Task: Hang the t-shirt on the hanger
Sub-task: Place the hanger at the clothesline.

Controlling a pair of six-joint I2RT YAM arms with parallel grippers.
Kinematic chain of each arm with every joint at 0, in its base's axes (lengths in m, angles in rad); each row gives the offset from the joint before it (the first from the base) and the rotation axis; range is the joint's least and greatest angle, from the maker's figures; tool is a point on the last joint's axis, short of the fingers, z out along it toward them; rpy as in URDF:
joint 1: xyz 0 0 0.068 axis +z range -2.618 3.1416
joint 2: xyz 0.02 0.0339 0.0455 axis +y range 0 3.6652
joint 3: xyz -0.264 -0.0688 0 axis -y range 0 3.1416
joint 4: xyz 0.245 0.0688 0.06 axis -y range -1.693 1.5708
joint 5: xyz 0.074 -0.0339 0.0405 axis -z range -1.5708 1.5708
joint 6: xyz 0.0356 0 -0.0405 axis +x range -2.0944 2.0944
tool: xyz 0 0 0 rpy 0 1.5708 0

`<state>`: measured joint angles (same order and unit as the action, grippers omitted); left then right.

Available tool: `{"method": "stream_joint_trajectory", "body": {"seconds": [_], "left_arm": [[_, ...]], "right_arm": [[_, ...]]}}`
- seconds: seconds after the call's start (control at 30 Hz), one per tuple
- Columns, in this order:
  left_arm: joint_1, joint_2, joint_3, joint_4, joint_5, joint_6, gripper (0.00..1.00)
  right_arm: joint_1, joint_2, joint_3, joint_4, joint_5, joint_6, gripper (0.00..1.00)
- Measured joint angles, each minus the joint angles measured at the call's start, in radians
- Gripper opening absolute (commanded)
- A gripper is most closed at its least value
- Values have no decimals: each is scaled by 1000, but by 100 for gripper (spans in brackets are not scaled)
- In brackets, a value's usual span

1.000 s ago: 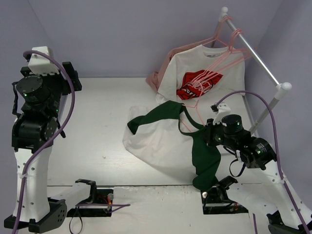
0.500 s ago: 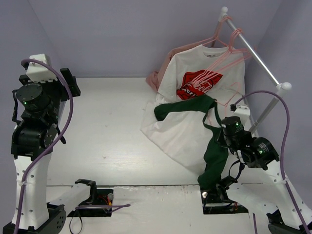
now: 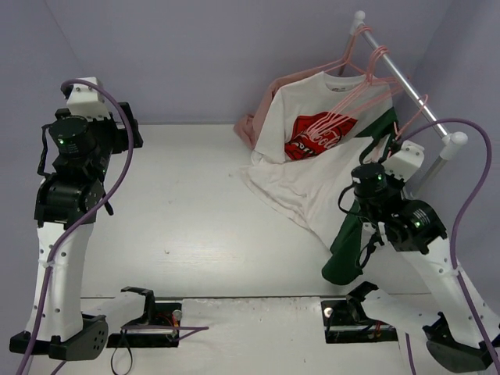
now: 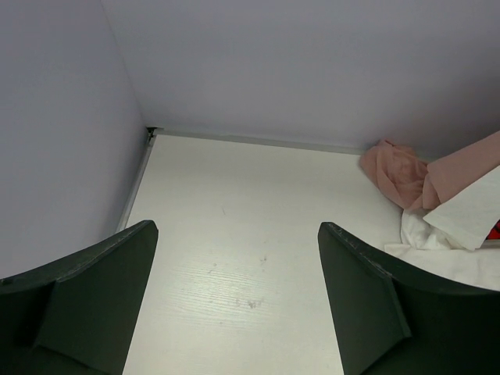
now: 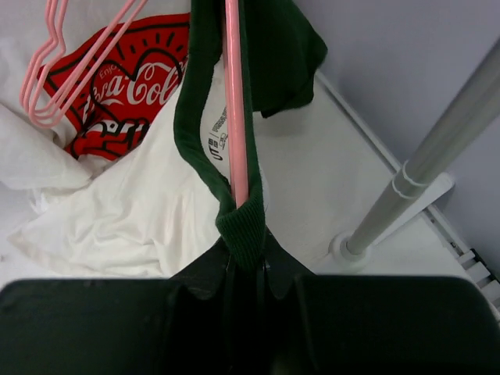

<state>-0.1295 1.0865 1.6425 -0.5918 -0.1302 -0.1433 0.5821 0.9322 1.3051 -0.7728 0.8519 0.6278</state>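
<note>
The t-shirt (image 3: 312, 195) hangs lifted off the table, its white body trailing left and a dark green sleeve (image 3: 348, 246) drooping below my right arm. My right gripper (image 3: 388, 150) is shut on its green ribbed collar (image 5: 244, 223) together with the pink bar of the hanger (image 5: 234, 101), which runs up inside the neck opening. The hook of the hanger shows out of the cloth, by the rail. My left gripper (image 3: 125, 133) is raised at the far left, open and empty (image 4: 238, 226), well away from the shirt.
A clothes rail (image 3: 398, 74) on a white post (image 5: 422, 172) stands at the right, close to my right gripper. It carries spare pink hangers (image 3: 367, 66) and a white t-shirt with a red logo (image 3: 320, 117). A pale pink garment (image 4: 394, 168) lies behind.
My right gripper has risen and moved right and back toward the rail, dragging the t-shirt and hanger off the table. My left arm has shifted a little to the right.
</note>
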Motion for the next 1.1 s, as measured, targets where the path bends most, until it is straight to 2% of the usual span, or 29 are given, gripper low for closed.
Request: {"method": "stream_joint_trajectory", "body": {"seconds": [0.2, 0.33, 0.63, 0.87, 0.97, 1.0, 1.07, 1.1], "left_arm": [[-5, 9, -1, 9, 21, -6, 79], [-11, 10, -1, 14, 27, -9, 79], [-20, -6, -21, 15, 28, -9, 79], [-21, -23, -44, 17, 29, -9, 79], [-22, -39, -65, 17, 29, -9, 79], [-22, -44, -70, 15, 29, -10, 79], [-22, -53, -77, 13, 29, -9, 79], [-22, -57, -79, 13, 29, -9, 79]], "right_arm": [[17, 118, 48, 59, 109, -1, 0], [-19, 196, 87, 97, 141, 3, 0], [-176, 311, 99, 164, 83, 5, 0], [-210, 404, 116, 227, 21, 28, 0], [-210, 443, 116, 247, -1, 47, 13], [-210, 452, 116, 254, -5, 54, 23], [-210, 461, 115, 270, -11, 61, 52], [-210, 461, 115, 280, -15, 61, 62]]}}
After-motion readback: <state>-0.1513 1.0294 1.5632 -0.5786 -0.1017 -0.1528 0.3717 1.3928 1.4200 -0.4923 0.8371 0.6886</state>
